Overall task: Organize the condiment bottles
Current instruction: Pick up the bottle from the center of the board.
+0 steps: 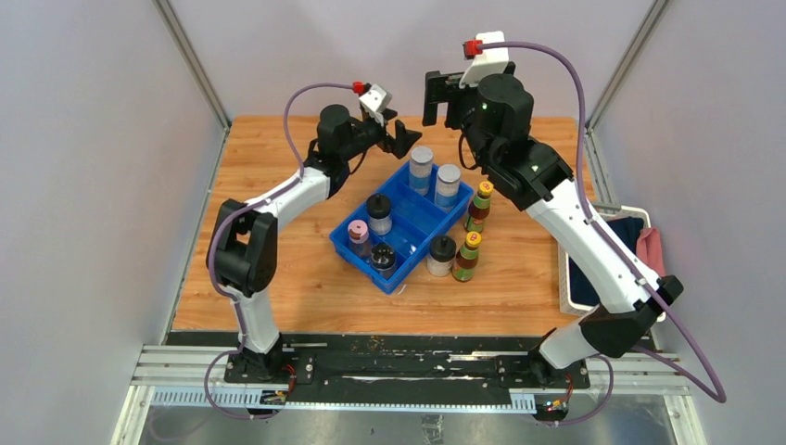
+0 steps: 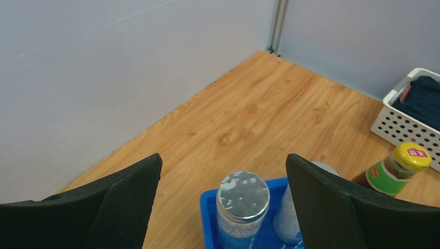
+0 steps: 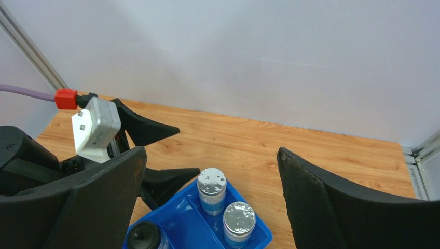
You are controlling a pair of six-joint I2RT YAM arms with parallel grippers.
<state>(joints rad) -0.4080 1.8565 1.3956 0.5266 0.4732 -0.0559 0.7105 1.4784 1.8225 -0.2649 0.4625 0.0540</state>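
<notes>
A blue divided tray point(image 1: 413, 225) holds two grey-lidded jars point(image 1: 422, 167) point(image 1: 448, 184), a black-lidded jar point(image 1: 378, 211), a pink-lidded jar point(image 1: 358, 236) and another black-lidded jar point(image 1: 384, 260). Beside the tray's right side stand a black-lidded jar point(image 1: 441, 255) and two dark bottles with yellow caps point(image 1: 480, 206) point(image 1: 468, 255). My left gripper point(image 1: 400, 137) is open and empty above the tray's far corner; the far grey-lidded jar point(image 2: 243, 194) shows between its fingers. My right gripper point(image 1: 440, 97) is open and empty, raised above the far end, looking down on both grey-lidded jars point(image 3: 211, 184) point(image 3: 238, 220).
A white perforated basket point(image 1: 567, 278) with dark and pink cloths sits at the table's right edge; it also shows in the left wrist view point(image 2: 410, 116). Grey walls close in the table on three sides. The two grippers are close together at the far end.
</notes>
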